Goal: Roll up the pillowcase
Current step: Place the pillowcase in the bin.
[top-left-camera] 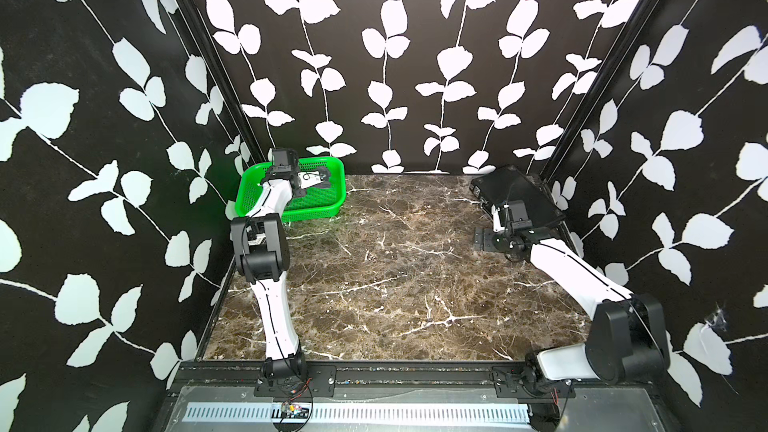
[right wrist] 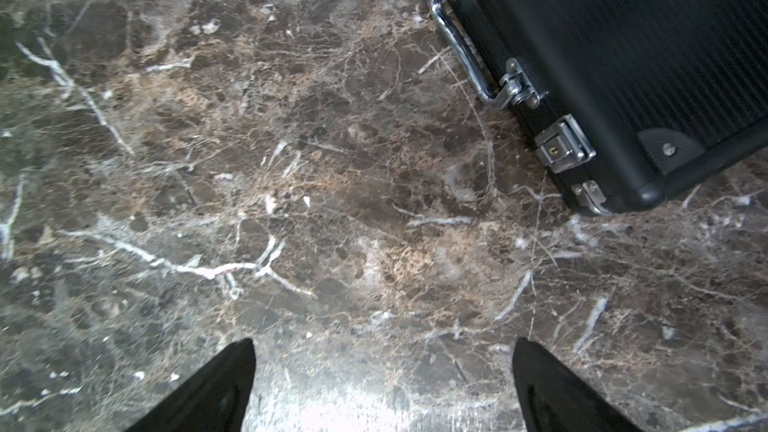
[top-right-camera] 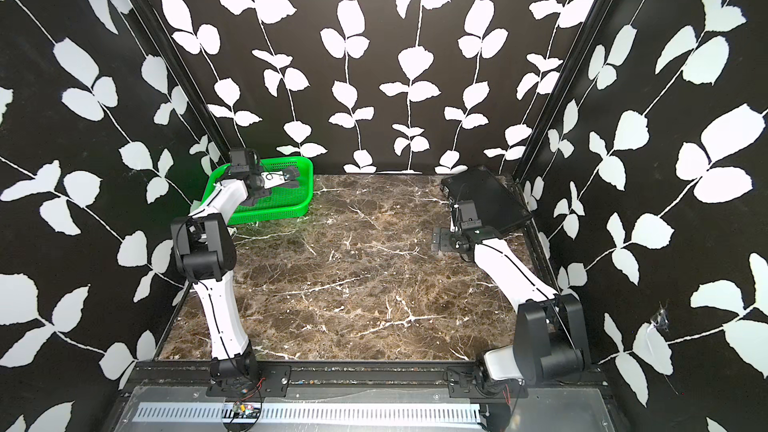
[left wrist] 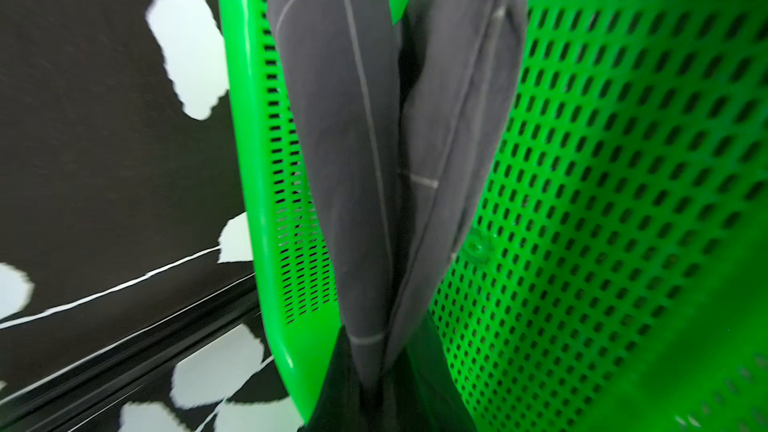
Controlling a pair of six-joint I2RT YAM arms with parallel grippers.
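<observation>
Marbled desk (top-left-camera: 395,284) held a green basket (top-left-camera: 316,211) at eleven o'clock; left jaws clamped the pillowcase (left wrist: 349,139) there, fetching it; right jaws stood apart; next likely meant spreading it flat.

Back left, pillowcase (left wrist: 365,160) in basket (top-left-camera: 316,211); back right, case (top-left-camera: 528,189)

- The place is a robot test booth of a lab kind, not a lived-in room: three walls (top-left-camera: 374,56) box it in, papered black with white leaf vines.
- Black metal frame posts (top-left-camera: 220,76) run up the two far corners.
- The bench (top-left-camera: 395,284) is a brown marble-look slab that fills the booth from wall to wall.
- A white-and-black left arm (top-left-camera: 276,317) and right arm (top-left-camera: 569,268) stand on plates fixed to a black rail (top-left-camera: 395,367) along the bench's near edge.
- In front of the rail lie a slotted grey cable duct (top-left-camera: 415,413) and a small circuit board (top-left-camera: 291,409) with loose red and black wires.
</observation>
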